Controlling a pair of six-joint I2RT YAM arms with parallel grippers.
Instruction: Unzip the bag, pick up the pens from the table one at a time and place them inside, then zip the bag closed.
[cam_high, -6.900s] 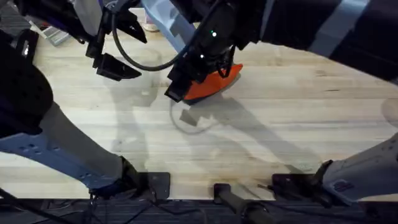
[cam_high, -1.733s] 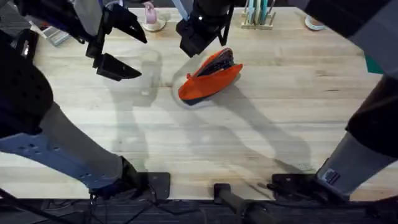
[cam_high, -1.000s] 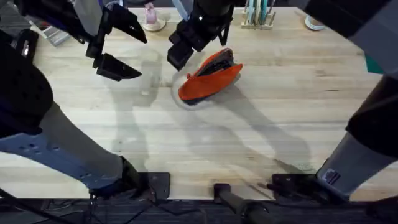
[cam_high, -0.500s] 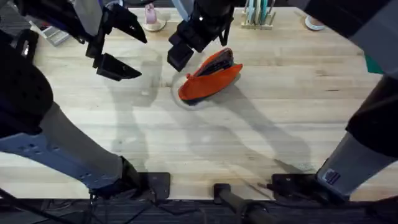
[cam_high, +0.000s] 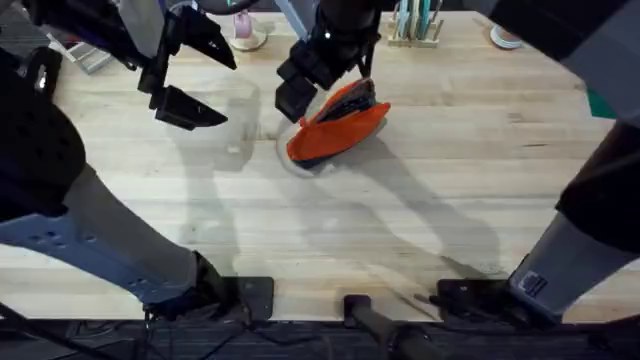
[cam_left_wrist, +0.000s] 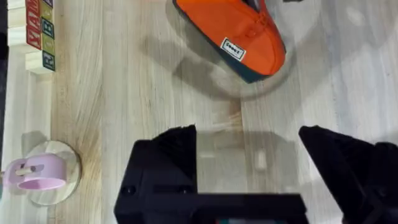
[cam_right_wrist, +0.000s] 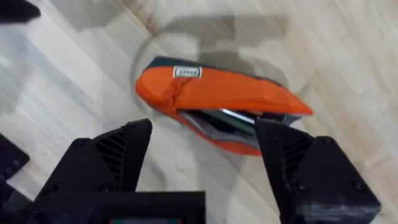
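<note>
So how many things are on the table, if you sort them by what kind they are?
Orange pouch, lying unzipped: 1
Pink cup on a round wooden coaster: 1
Stack of letter blocks: 1
Wooden holder with teal-handled tools: 1
Robot grippers, both open: 2, the left gripper and the right gripper
Total: 6

Overhead cam: fixed above arm bases, looks down and fwd over the table (cam_high: 420, 230); widest view. Left wrist cam: looks down at tabletop from moderate height, the bag (cam_left_wrist: 239, 37) off beyond its fingers. Right wrist cam: close, looks down on same bag (cam_right_wrist: 217, 102), open side facing lens. Shared by all three: bag and surrounding planks.
</note>
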